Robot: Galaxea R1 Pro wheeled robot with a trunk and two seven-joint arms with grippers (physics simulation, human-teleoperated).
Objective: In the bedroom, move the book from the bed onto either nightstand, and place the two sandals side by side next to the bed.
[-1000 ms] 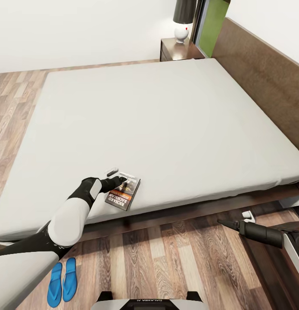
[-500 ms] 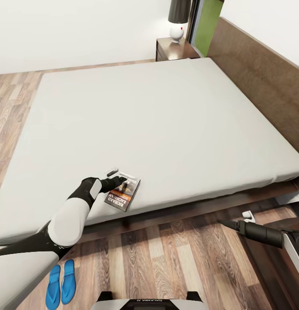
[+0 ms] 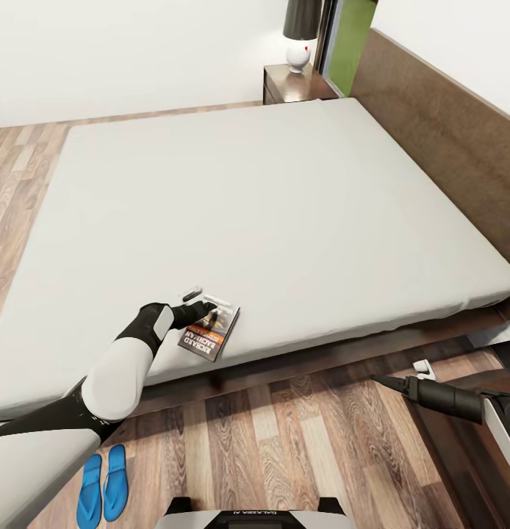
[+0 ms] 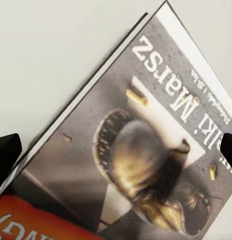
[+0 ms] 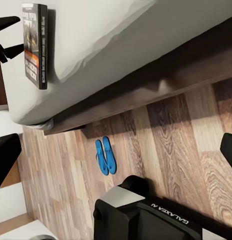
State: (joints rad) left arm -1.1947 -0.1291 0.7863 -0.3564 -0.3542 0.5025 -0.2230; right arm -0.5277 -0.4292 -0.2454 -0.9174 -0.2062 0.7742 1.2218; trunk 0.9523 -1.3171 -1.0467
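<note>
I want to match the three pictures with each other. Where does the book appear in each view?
Head view: the book lies near the mattress's front edge, under the left gripper.
Left wrist view: its cover seen close up.
Right wrist view: its spine, at the mattress edge.
Shared landmark: grey mattress.

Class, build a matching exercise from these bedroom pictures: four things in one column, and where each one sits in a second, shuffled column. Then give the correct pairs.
Things
1. thin paperback book with orange band
2. pair of bright blue flip-flop sandals
3. white-based lamp with dark shade
4. left gripper

Places
A. on the wood-plank floor
B. on the dark-brown nightstand
C. over the book's cover
D. near the light-grey mattress edge

Pairs: 1-D, 2-A, 3-B, 4-C
</note>
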